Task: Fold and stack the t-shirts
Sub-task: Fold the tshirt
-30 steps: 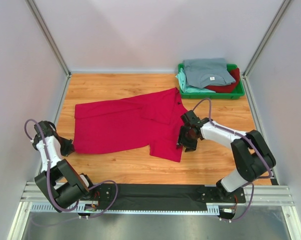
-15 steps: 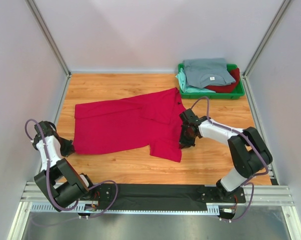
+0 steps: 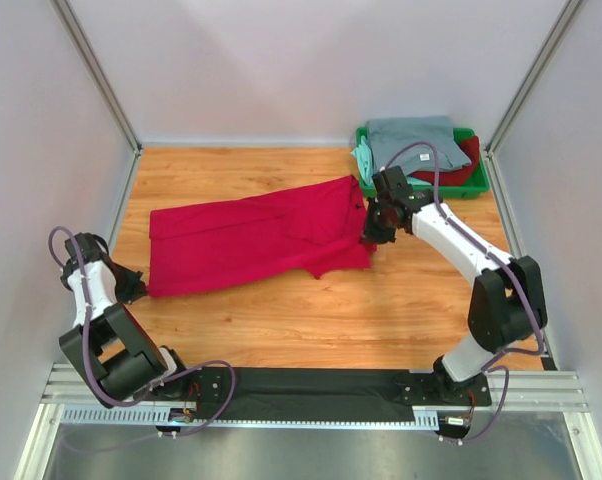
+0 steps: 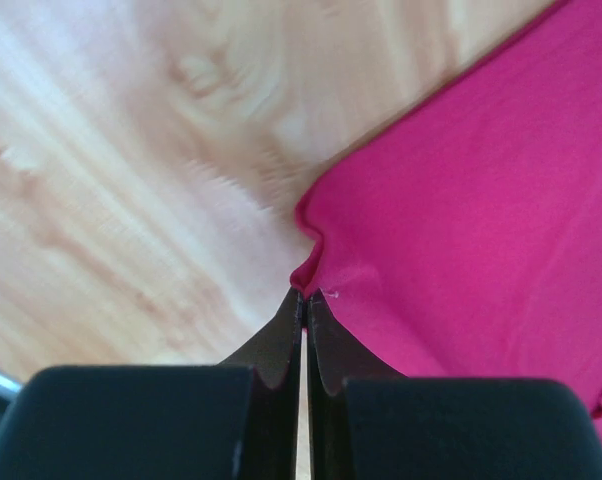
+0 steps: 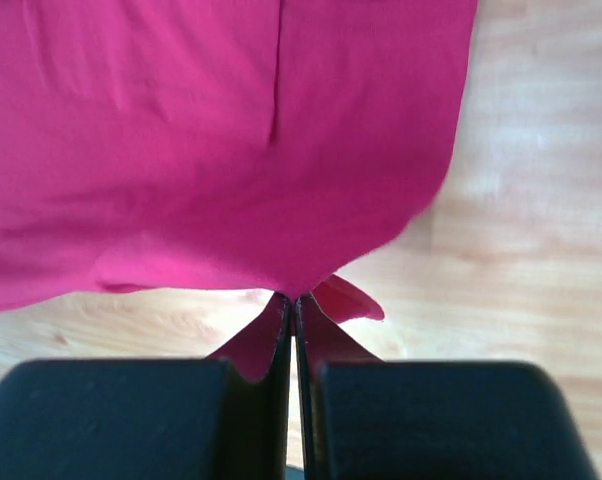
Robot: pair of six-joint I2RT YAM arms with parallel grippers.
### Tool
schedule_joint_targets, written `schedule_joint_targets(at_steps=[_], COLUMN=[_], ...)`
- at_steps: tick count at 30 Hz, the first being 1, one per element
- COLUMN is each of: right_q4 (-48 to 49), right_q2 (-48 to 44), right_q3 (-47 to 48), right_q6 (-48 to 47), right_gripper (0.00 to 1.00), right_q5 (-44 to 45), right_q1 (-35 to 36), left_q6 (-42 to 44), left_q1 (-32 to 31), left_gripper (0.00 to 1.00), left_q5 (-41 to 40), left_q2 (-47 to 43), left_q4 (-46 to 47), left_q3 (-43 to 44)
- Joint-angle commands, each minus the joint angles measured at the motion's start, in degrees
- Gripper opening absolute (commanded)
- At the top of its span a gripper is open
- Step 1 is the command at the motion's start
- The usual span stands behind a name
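A crimson-red t-shirt (image 3: 251,235) lies spread across the middle of the wooden table. My left gripper (image 3: 138,290) is shut on its near-left corner (image 4: 316,285), low at the table. My right gripper (image 3: 368,238) is shut on the shirt's right edge (image 5: 301,285) and holds it lifted, so the cloth hangs from the jaws above the wood. The lower right flap is pulled up and in toward the body of the shirt. Other t-shirts, a grey-blue one (image 3: 413,143) on top of mint-green (image 3: 364,160) and darker red (image 3: 463,170), are piled at the back right.
A green plastic tray (image 3: 477,188) at the back right corner holds the pile of shirts. Grey walls and metal posts close in the table on three sides. A black mat (image 3: 311,382) runs along the near rail between the arm bases.
My right gripper shut on the shirt's lower right flap and carried it up and back toward the tray, folding that flap in. The left arm has barely moved.
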Motion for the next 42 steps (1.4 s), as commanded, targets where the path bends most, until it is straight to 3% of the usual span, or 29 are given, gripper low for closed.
schedule_joint_targets(at_steps=[1,10,16,25,42], right_q4=[0.4,-3.0,-4.9,-5.7,-6.8], right_q2=[6.9,22.1,28.2,34.3,40.0], right_q3=[5.7,26.8,35.9,41.9,47.8], right_q6=[-3.5,-6.9,-7.2,-7.0,-6.2], right_gripper=[0.00,0.00,0.00,0.00,0.02], right_q5=[-3.0,-6.6,-9.8,-12.1,-13.1], right_q1=[-2.7,-6.2,-7.5,-8.3,-10.0], left_q6=[1.3,-0.1,-2.8,-4.8,-5.7], left_q1=[-0.8,-2.3,-3.2,-4.8,-6.6], left_gripper=[0.00,0.00,0.00,0.00,0.00], left_q5=[5.4,8.7,10.7,12.5,11.1], left_q2=[3.1,17.3,19.9,26.2,34.0], left_q4=[6.1,10.5,13.8,16.7,12.7], left_q3=[3.2,12.4,16.1,20.8,29.3])
